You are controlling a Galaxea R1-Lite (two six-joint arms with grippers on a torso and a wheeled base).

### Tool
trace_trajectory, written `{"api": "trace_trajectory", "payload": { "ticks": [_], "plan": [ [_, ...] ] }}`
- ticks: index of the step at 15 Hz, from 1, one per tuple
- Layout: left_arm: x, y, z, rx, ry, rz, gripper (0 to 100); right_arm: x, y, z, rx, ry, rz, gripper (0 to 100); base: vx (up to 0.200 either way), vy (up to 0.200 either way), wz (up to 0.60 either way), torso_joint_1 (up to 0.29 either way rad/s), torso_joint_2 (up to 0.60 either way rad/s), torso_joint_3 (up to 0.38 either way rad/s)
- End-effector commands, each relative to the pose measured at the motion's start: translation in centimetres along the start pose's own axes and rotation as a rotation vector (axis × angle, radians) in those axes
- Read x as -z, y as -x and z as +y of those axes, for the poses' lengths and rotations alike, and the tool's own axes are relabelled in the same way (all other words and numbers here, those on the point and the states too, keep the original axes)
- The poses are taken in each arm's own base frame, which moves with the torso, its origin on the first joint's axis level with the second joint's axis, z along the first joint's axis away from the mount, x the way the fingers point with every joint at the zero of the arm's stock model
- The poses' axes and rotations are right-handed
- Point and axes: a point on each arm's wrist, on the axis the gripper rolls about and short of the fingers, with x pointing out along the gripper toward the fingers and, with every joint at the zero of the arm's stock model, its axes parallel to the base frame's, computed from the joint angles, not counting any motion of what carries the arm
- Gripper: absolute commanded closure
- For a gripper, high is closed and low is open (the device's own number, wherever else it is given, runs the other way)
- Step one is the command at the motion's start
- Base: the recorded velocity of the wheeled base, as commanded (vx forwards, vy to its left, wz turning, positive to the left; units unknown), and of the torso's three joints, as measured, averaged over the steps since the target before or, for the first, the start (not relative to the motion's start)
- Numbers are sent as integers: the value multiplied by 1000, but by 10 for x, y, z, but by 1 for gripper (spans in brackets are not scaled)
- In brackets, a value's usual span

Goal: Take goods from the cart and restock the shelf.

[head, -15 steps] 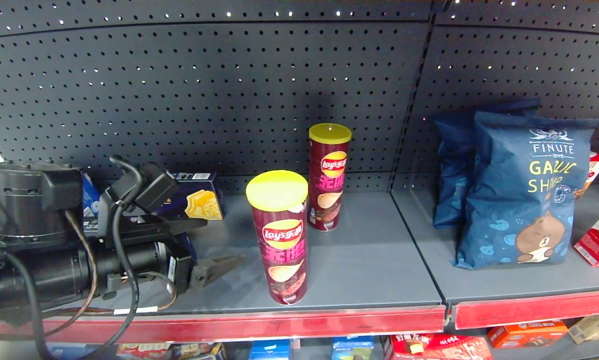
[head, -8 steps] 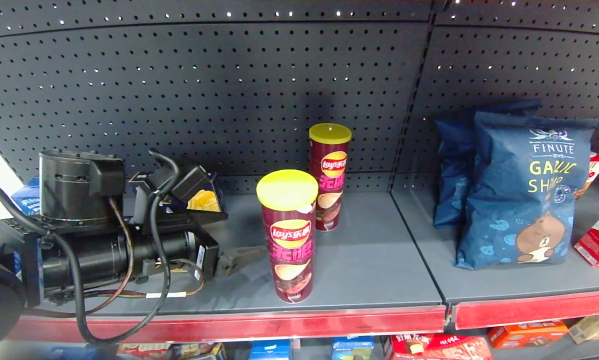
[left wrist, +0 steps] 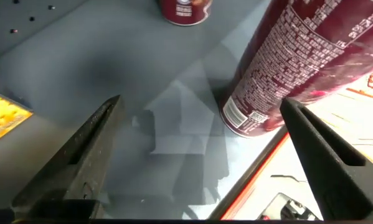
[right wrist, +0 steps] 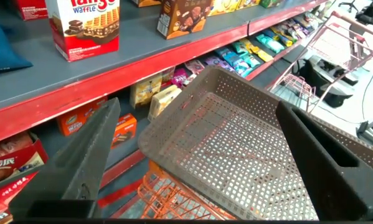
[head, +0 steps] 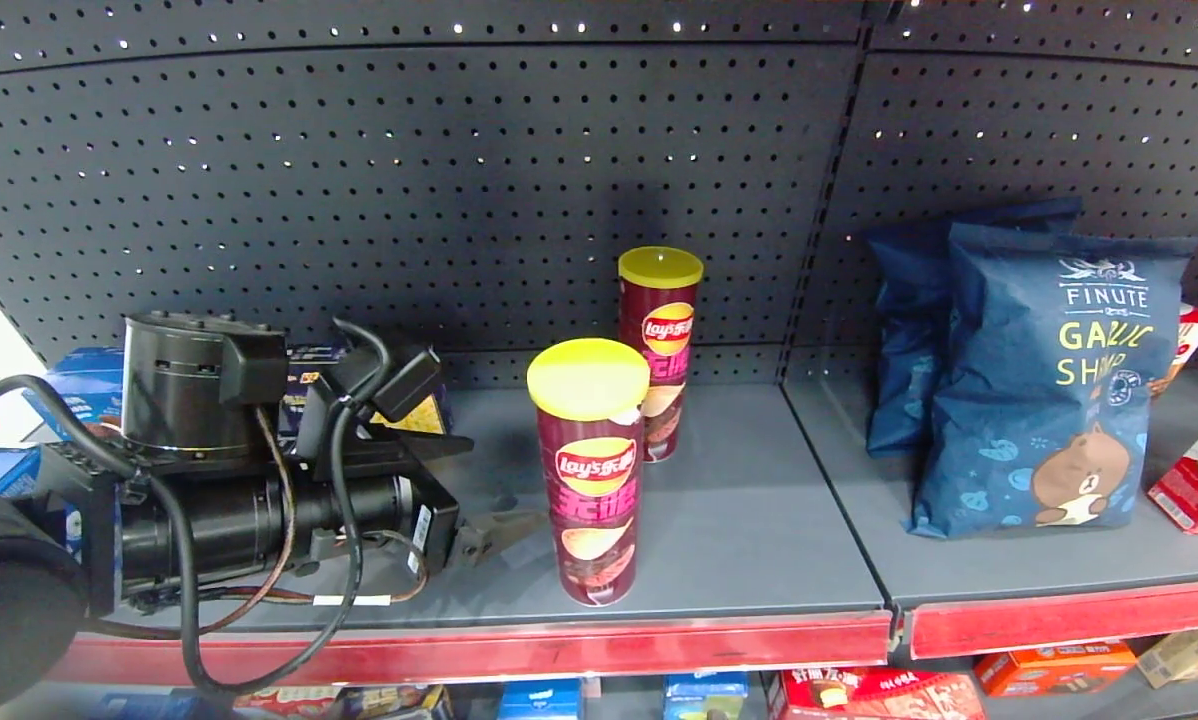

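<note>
Two maroon chips cans with yellow lids stand on the grey shelf (head: 749, 520). The front can (head: 591, 480) is near the shelf's red edge, and the rear can (head: 659, 350) is by the pegboard. My left gripper (head: 494, 485) lies low over the shelf just left of the front can, open. In the left wrist view the front can (left wrist: 286, 68) stands against the inner side of one finger of the gripper (left wrist: 200, 104), and the rear can (left wrist: 185, 9) is farther off. My right gripper (right wrist: 198, 109) hangs open over the cart's grey perforated basket (right wrist: 236, 155), holding nothing.
Blue snack bags (head: 1049, 390) and a red box (head: 1194, 480) fill the shelf's right section. A blue and yellow box (head: 414, 410) sits behind my left arm. Bare shelf lies between the cans and the bags. Lower shelves hold boxed goods (right wrist: 86, 25).
My left arm has slid to the right along the shelf, and the front can has shifted right with it, closer to in front of the rear can.
</note>
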Motion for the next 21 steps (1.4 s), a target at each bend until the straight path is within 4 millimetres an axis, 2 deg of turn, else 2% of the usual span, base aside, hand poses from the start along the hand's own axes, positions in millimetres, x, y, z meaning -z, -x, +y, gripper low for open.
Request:
{"api": "trace_trajectory", "payload": {
  "ticks": [1,7,14,21],
  "plan": [
    [0,-2,-2,9,-3,2,0,0,-1,1,-1,5,5,0,0,0,0,0,0,0],
    [1,-8,-7,29,-9,12,0,3,-2,3,4,13,14,0,0,0,0,0,0,0],
    [-6,-27,-9,42,-19,18,0,7,-3,4,3,20,22,0,0,0,0,0,0,0],
    [-10,-39,-15,59,-30,9,0,8,-5,6,5,17,19,0,0,0,0,0,0,0]
  ]
}}
